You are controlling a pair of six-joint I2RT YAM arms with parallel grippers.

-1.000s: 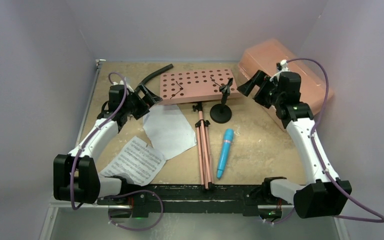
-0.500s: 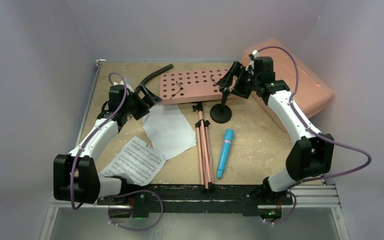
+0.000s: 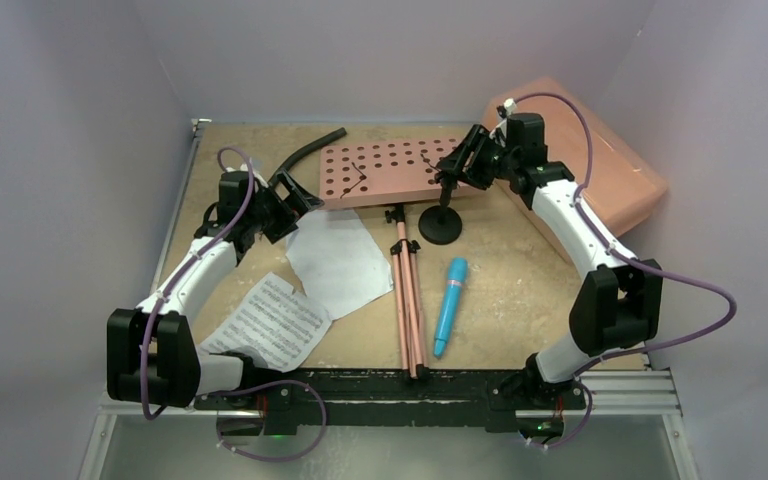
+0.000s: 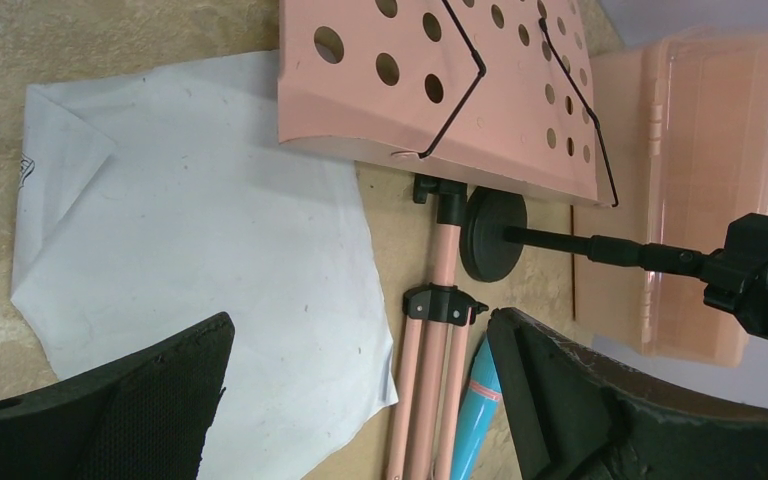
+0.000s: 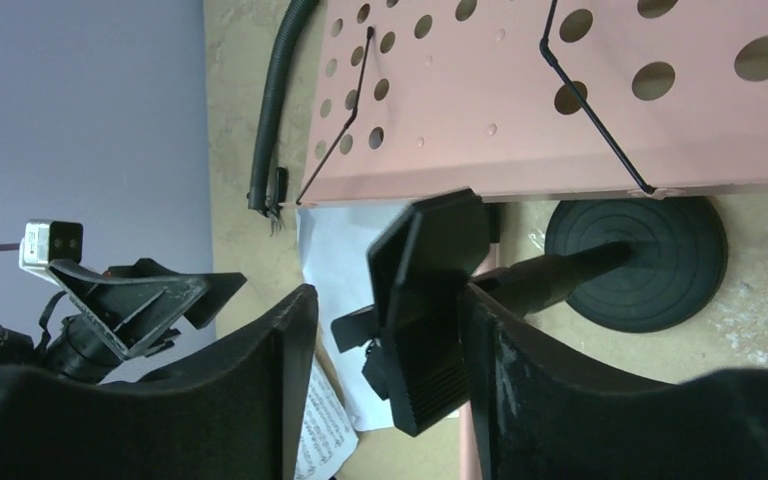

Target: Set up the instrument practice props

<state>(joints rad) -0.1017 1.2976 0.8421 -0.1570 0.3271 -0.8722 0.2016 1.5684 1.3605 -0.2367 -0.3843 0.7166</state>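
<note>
The pink perforated music stand (image 3: 390,172) lies flat at the back, its folded tripod legs (image 3: 409,300) pointing toward me. The small black mic stand (image 3: 441,229) stands upright just right of it. My right gripper (image 5: 388,300) is open around that stand's top clip (image 5: 430,300); the clip touches one finger, with a gap at the other. The blue toy microphone (image 3: 451,305) lies right of the legs. One blank white page (image 3: 340,262) and one printed page (image 3: 272,322) lie on the left. My left gripper (image 4: 360,330) hovers open over the blank page (image 4: 190,250), holding nothing.
A curved black hose (image 3: 310,150) lies at the back left, beside the music stand's corner. A large translucent pink box (image 3: 600,160) fills the back right corner behind my right arm. Purple walls close in the table on three sides.
My right arm swung left from the pink box to the mic stand's top, and its jaws have narrowed around the clip. The left arm has barely moved.
</note>
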